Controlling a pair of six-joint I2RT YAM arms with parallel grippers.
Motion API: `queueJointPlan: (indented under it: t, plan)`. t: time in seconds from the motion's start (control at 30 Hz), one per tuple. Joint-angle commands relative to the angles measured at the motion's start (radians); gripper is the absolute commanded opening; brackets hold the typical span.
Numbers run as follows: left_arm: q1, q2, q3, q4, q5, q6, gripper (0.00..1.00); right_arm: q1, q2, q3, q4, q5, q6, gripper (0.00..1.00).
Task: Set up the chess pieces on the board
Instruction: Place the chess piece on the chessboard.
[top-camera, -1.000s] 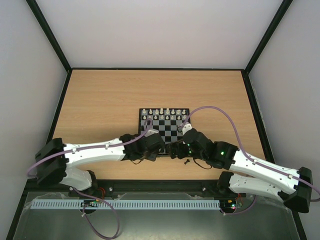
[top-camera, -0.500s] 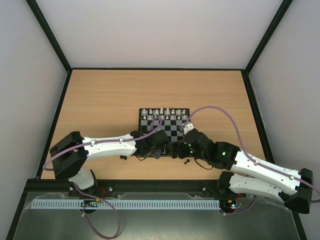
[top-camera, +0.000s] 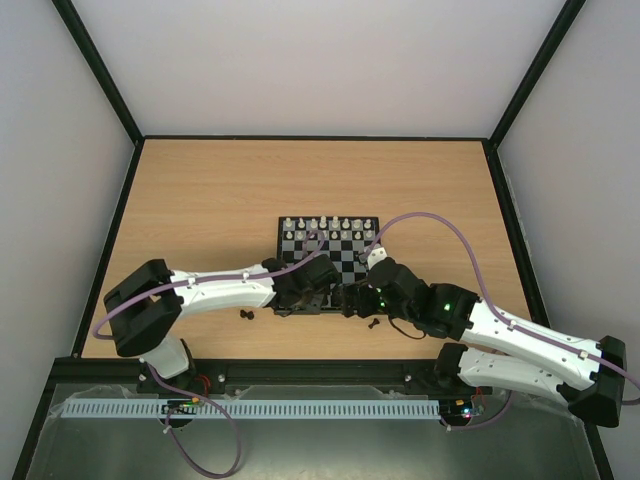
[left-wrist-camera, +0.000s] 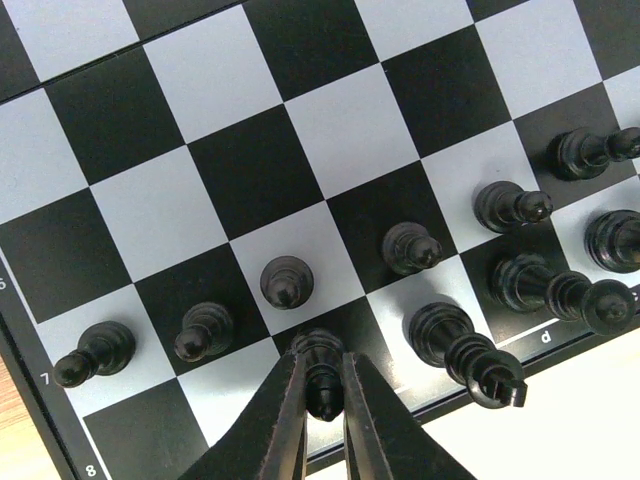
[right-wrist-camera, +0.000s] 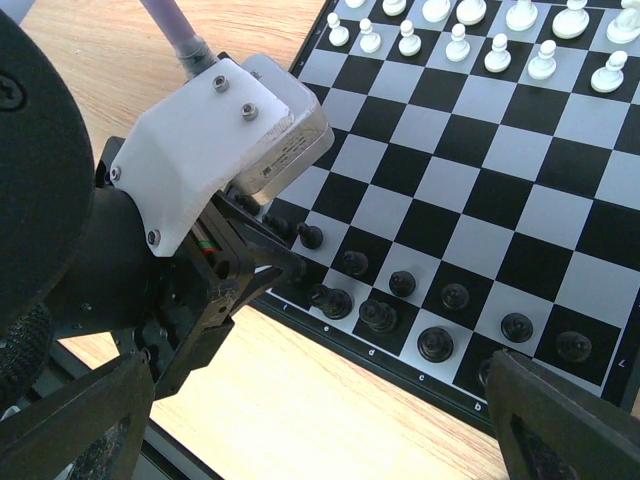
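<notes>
The board (top-camera: 345, 262) lies mid-table, white chess pieces (top-camera: 330, 224) lined along its far rows. In the left wrist view my left gripper (left-wrist-camera: 323, 362) is shut on a black piece (left-wrist-camera: 322, 385) that stands upright on a dark square in the board's (left-wrist-camera: 350, 130) near row, with black pawns (left-wrist-camera: 286, 281) lined just beyond it. My left gripper (top-camera: 316, 297) is at the board's near edge. My right gripper (right-wrist-camera: 315, 400) is open and empty, hovering over bare wood just off that near edge, next to the left gripper (right-wrist-camera: 291, 266). Black pieces (right-wrist-camera: 436, 344) fill the near rows.
Two loose black pieces lie on the wood: one (top-camera: 248, 315) left of the board, one (top-camera: 374, 323) under the right wrist. A raised black rim (top-camera: 120, 215) borders the table. The left wrist housing (right-wrist-camera: 220, 150) crowds the board's near left corner.
My left arm has swung right and stretched out, bringing its gripper over the board's near row. That uncovered the loose piece at the left. The right arm has not moved.
</notes>
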Motion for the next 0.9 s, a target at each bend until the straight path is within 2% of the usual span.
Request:
queueJointPlan:
  t: [0.0,0.4,0.87]
  plan:
    - [0.005,0.014,0.025,0.008,0.016,0.017,0.13,0.000,0.004,-0.009,-0.005,0.004,-0.003,0.92]
    - [0.004,0.003,0.016,0.016,0.039,0.009,0.15,-0.004,0.006,-0.011,-0.005,0.002,-0.003,0.92]
    - [0.001,-0.055,0.035,-0.041,0.001,-0.006,0.31,-0.003,-0.003,-0.009,-0.006,-0.002,-0.001,0.93]
